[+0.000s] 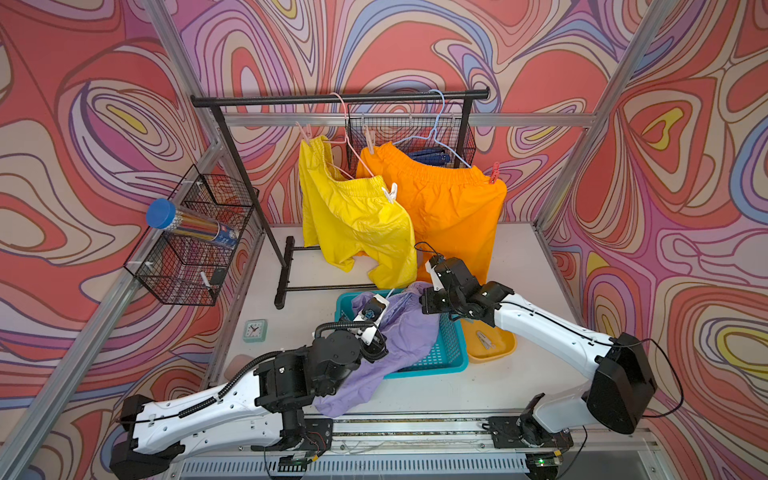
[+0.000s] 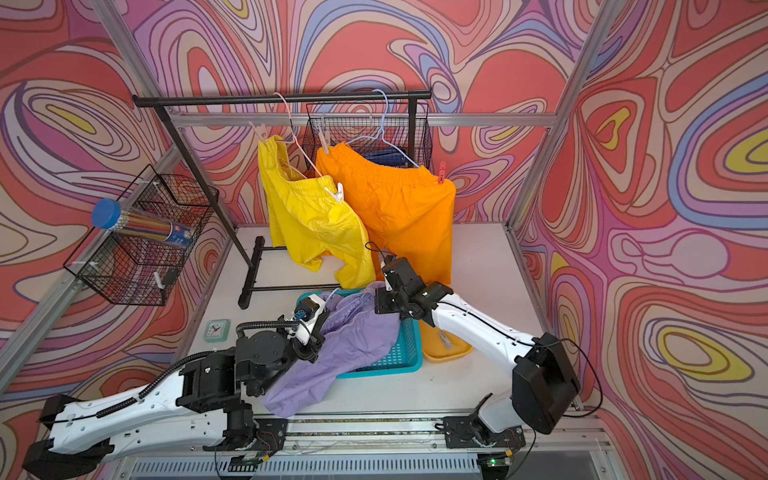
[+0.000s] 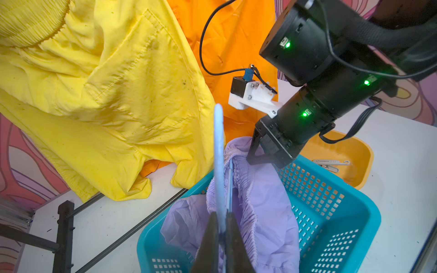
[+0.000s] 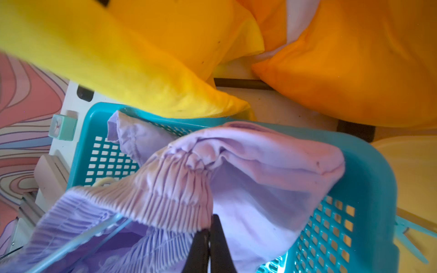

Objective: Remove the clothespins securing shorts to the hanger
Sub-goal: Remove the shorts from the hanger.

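Teal basket (image 1: 451, 357), counter (image 1: 519, 257) centre — lilac shorts (image 1: 409, 332) lie in it, spilling over the 7 o'clock rim. Yellow dish (image 1: 509, 345) at its 3 o'clock holds two pale clothespins (image 1: 485, 340). Left hand (image 3: 221, 222) clamped on pale blue hanger (image 3: 218, 146); right hand (image 4: 209, 232) clenched at the lilac waistband (image 4: 165, 189) — whether cloth is pinched, cannot tell. At 12 o'clock yellow shorts (image 1: 353, 216) and orange shorts (image 1: 449, 208) hang on the rack (image 1: 332, 99), white clothespin (image 1: 390, 194) and red clothespin (image 1: 494, 172) on them.
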Controlling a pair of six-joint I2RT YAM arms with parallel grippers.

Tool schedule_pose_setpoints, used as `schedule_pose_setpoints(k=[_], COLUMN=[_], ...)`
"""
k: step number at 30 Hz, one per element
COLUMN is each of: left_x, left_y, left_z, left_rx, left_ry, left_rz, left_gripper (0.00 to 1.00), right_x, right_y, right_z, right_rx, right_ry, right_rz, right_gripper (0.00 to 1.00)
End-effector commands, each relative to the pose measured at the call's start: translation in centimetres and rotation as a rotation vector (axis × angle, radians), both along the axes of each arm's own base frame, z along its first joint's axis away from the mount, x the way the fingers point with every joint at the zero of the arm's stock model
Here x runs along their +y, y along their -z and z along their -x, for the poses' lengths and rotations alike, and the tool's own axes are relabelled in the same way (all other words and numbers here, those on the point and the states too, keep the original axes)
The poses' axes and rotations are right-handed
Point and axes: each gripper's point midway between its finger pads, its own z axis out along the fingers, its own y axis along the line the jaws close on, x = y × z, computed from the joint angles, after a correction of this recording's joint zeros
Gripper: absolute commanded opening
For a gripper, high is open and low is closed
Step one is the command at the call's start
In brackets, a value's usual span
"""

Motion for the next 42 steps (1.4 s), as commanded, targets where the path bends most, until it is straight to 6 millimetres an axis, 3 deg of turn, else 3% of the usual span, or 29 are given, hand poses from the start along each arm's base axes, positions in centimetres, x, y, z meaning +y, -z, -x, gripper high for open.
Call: schedule_pose_setpoints(k=[1,11,14,20,27,31,37,42], left_x=[0.6,-0.1,-0.5,0.0,2.3,2.8,1.4,0.2], left_y=[0.3,3.8,4.4,4.0,2.3,2.8,3.9,4.0], left_z=[0.8,2.0,2.5,3.5,4.4,4.9,5.9,6.4], left_rx=[0.029,0.144,0.172,0.191,0.166,0.183,0.248,0.262], left_ry=[0.034,0.115,0.151,0.194,0.199,0.211,0.285,0.34], left_rz=[0.032,-0.131,-0.155,-0.119,-0.01,-0.021,-0.068,-0.069], left_gripper=[0.0,0.0,0.0,0.0,0.0,0.0,0.0,0.0], right_x=[-1.0,-0.5,-0.7,-2.0,-3.5,-4.1,-4.2,-3.0], right_y=[-0.4,-4.0,-4.3,-2.8,-0.9,0.3,1.5,1.4], right_z=[-1.4,-1.9,-2.1,-2.5,-2.8,-2.9,-3.0,-3.0], right_rx=[-0.019,-0.051,-0.046,-0.02,0.009,0.031,0.048,0.053], right_ry=[0.087,0.125,0.141,0.193,0.233,0.25,0.261,0.234], right_rz=[0.05,-0.039,-0.037,0.015,0.043,0.056,0.055,-0.012], right_gripper=[0.0,0.0,0.0,0.0,0.0,0.0,0.0,0.0])
